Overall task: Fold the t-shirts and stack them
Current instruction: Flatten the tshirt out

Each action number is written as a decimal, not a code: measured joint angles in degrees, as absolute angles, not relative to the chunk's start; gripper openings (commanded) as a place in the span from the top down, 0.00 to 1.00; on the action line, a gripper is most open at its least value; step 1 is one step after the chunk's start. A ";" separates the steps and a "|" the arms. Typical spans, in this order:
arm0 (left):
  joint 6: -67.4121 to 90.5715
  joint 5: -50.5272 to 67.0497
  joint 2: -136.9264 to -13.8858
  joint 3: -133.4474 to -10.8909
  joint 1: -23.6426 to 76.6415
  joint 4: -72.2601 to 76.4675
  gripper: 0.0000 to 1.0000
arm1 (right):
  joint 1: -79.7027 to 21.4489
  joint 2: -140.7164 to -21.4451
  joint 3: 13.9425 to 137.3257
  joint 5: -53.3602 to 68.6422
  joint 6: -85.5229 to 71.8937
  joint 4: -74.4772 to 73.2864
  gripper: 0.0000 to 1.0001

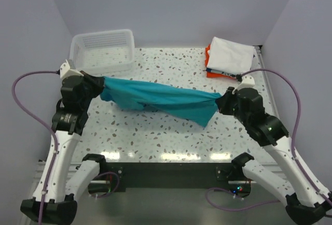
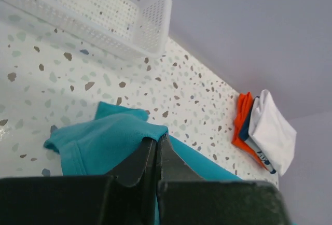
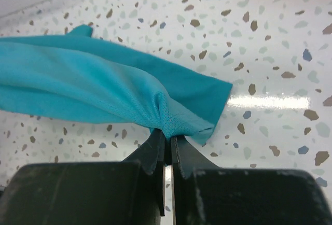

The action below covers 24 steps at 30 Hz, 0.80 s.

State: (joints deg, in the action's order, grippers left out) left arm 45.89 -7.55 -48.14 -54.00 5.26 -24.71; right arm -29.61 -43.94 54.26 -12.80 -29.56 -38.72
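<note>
1. Plain teal short-sleeved cloth t-shirt (image 1: 161,98): is hanging stretched in a bunched band between the two grippers, running across the middle of the table from upper left to lower right. Its lower edge is sagging in the middle and a loose flap is drooping near the right end. From the overhead view I cannot tell whether the sag is touching the table.

2. Left gripper (image 2: 156,139): black fingers are pressing together, pinching a gathered fold at the shirt's left end, near the basket.

3. Right gripper (image 3: 168,136): black fingers are pressing together, pinching a puckered hem at the shirt's right end, above the tabletop.

4. Folded white cloth t-shirt (image 1: 231,54): is lying on top of a stack in the far right corner of the table.

5. Folded orange cloth t-shirt (image 2: 240,122) and dark-edged cloth t-shirt (image 2: 244,128): are lying beneath the white one, their edges showing at the stack's side.

6. White slatted plastic basket (image 2: 151,22): is sitting at the far left corner.

7. White speckled terrazzo table (image 1: 155,138): is bearing the basket and stack.
</note>
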 measured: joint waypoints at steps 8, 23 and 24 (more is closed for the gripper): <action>45.93 -7.92 -40.01 -68.77 5.26 -32.80 1.00 | -29.63 -37.91 66.74 -12.23 -27.70 -44.64 1.00; 46.13 -6.68 -34.59 -84.51 5.28 -41.76 1.00 | -29.89 -33.95 80.47 -5.78 -26.11 -52.60 1.00; 46.41 -6.33 -34.57 -83.50 5.28 -41.60 1.00 | -29.91 -33.87 80.05 -6.42 -26.13 -52.88 1.00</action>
State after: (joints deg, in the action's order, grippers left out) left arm 46.41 -6.33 -34.57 -83.50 5.28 -41.60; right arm -29.91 -33.87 80.05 -6.42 -26.13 -52.88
